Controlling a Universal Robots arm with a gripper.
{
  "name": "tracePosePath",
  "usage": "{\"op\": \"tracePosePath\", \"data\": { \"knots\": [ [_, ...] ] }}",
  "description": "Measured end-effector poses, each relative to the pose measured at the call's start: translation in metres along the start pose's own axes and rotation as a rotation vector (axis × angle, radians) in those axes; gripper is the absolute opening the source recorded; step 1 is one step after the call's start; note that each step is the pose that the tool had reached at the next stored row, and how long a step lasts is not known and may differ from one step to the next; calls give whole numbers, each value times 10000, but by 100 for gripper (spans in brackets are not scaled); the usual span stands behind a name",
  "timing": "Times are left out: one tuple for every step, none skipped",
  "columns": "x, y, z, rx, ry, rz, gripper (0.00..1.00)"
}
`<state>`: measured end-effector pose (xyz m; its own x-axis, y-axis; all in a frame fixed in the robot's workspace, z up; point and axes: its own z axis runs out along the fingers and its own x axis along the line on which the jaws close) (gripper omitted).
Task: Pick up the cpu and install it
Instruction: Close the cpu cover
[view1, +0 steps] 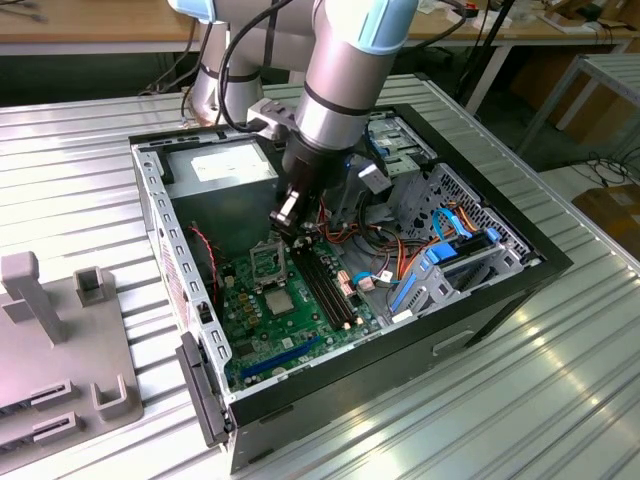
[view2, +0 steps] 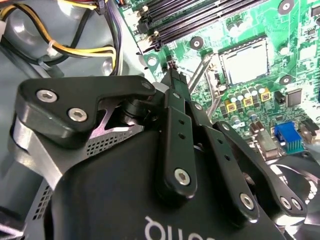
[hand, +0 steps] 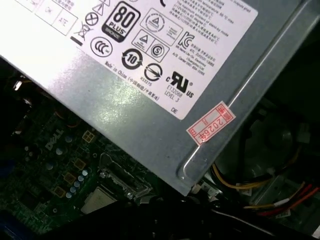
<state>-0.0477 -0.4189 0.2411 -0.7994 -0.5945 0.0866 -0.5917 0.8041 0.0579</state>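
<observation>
A small silver-grey square, which I take for the cpu (view1: 277, 300), lies flat in the socket on the green motherboard (view1: 250, 335). It shows in both wrist views too, as the cpu (view2: 245, 61) and the cpu (hand: 97, 200). The socket's metal frame (view1: 268, 262) stands open just behind it. My gripper (view1: 292, 222) hangs inside the case, above and behind that frame, clear of the chip. In the second wrist view the gripper (view2: 172, 72) has its black fingers (view2: 175, 130) drawn together to one tip, with nothing visible between them.
The open computer case (view1: 500, 290) lies on a ribbed metal table. A grey power supply (view1: 225, 170) sits at the back, close to the arm. Long black memory slots (view1: 325, 285) run beside the socket. Coloured cables (view1: 400, 255) and drive bays crowd the exterior view's right. A grey fixture (view1: 60, 340) stands outside the case.
</observation>
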Motion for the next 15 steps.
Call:
{"op": "tracePosePath", "data": {
  "knots": [
    [1,0,-8,5,4,-17,11],
    [2,1,-19,12,8,-40,11],
    [4,1,-28,16,10,-60,11],
    [5,1,-39,21,15,-81,11],
    [7,1,-50,25,18,-102,11],
    [9,1,-60,29,21,-122,11],
    [12,0,-73,32,22,-145,11],
    [15,-1,-81,34,23,-160,11],
    [18,-2,-91,35,24,-179,11],
    [21,-5,-96,36,24,-193,11],
    [24,-8,-102,38,24,-211,11],
    [27,-10,-107,39,25,-230,11],
    [30,-13,-111,41,28,-248,11],
    [32,-14,-112,43,30,-260,11],
    [-43,-75,-20,3,2,-262,11]
  ]
}}
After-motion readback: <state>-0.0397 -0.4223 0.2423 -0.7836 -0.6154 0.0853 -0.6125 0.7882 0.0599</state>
